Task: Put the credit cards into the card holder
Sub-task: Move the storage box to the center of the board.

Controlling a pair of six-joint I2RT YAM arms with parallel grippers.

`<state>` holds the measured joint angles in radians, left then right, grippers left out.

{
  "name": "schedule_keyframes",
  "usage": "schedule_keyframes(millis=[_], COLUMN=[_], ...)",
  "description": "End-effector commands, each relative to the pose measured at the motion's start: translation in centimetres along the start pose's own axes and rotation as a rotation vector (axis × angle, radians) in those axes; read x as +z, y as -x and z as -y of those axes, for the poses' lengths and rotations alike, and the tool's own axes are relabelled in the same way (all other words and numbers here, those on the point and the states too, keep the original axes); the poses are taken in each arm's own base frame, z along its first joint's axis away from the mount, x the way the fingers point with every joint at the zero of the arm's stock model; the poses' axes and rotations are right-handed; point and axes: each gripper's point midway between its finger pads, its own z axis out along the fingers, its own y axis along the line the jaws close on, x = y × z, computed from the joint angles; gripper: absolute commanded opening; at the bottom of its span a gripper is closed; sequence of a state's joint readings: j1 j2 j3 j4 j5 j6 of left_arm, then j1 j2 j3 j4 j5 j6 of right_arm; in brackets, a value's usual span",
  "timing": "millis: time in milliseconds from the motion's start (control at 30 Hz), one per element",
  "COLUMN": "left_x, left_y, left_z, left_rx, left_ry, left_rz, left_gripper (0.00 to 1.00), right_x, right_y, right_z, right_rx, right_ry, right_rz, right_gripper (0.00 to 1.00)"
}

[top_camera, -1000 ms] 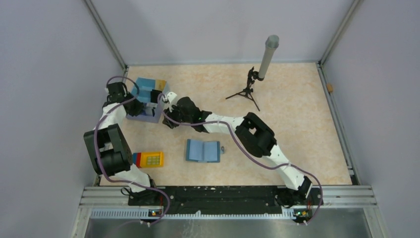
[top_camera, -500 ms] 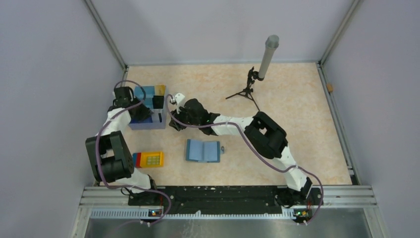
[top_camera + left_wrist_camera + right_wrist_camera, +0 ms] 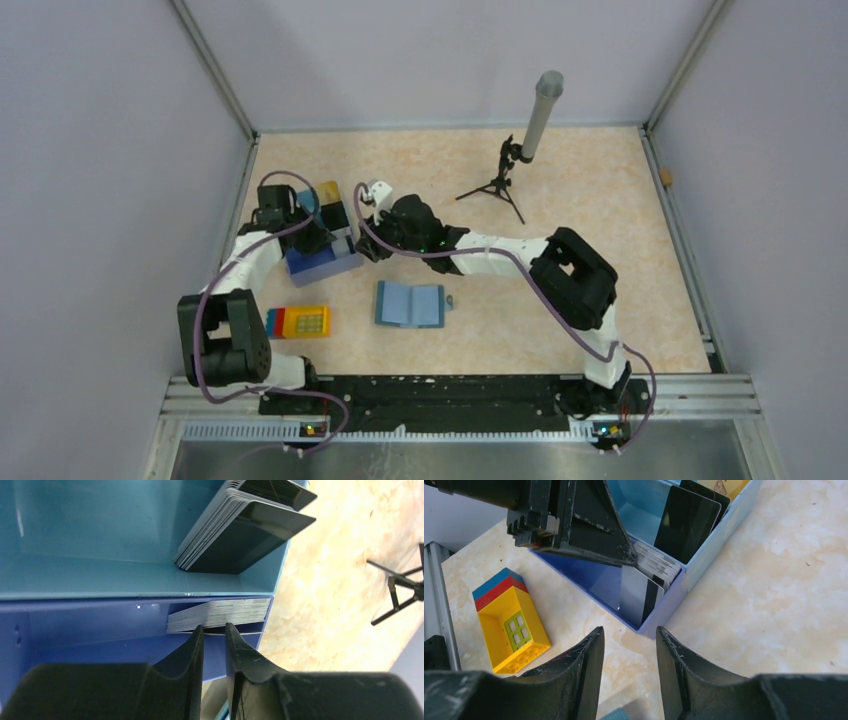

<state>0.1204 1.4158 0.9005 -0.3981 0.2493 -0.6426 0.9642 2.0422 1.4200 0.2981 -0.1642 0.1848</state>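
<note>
Overhead, the credit cards all stand on edge in a blue partitioned tray box at the left of the worktop. None is in the card holder, which lies open and flat apart from the tray, nearer the arm bases. The left pincer reaches into the tray's dark-blue compartment with its tips at the top of the silvery stack. Its jaws stand a narrow slot apart, and worktop shows through the gap. One striped card leans away from that stack, just under the left pincer's tip. Black cards stand at one end of the pale-blue compartment beside it. The right pincer hovers over bare worktop just outside the tray's corner, its jaws apart and holding nothing. A yellow toy block sits near the left arm's base, and a small tripod stands toward the far side.
</note>
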Motion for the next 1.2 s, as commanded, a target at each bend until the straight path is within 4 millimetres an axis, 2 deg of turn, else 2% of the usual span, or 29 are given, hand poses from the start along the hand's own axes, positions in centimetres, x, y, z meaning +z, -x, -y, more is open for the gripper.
schedule_keyframes(millis=[0,333,500,667,833,967,1167], left_x=[-0.1,1.6,3.0,4.3,4.2,3.4,2.8], left_y=[-4.0,-6.3,-6.9,-7.4,-7.2,-6.8,-7.7], left_z=[1.8,6.6,9.2,11.5,12.2,12.2,12.5], left_rx=[-0.004,0.033,0.042,0.059,0.122,0.23,0.313], left_ry=[-0.048,-0.161,-0.216,-0.261,-0.277,-0.283,-0.344], left_rz=[-0.098,-0.123,-0.127,-0.14,-0.133,-0.118,-0.154], left_gripper=[0.22,0.22,0.22,0.22,0.25,0.33,0.44], right_x=[-3.0,-7.8,-10.4,-12.2,-13.2,-13.7,-13.8], right_y=[3.4,1.6,1.2,0.5,0.3,-0.7,-1.1], right_z=[0.0,2.0,3.1,3.9,4.1,4.0,3.7], right_rx=[0.02,0.103,0.141,0.169,0.186,0.203,0.226], right_ry=[-0.035,-0.206,-0.301,-0.369,-0.395,-0.401,-0.39], right_rz=[0.064,0.004,-0.009,-0.033,-0.04,-0.069,-0.075], right_gripper=[0.42,0.42,0.42,0.42,0.43,0.43,0.43])
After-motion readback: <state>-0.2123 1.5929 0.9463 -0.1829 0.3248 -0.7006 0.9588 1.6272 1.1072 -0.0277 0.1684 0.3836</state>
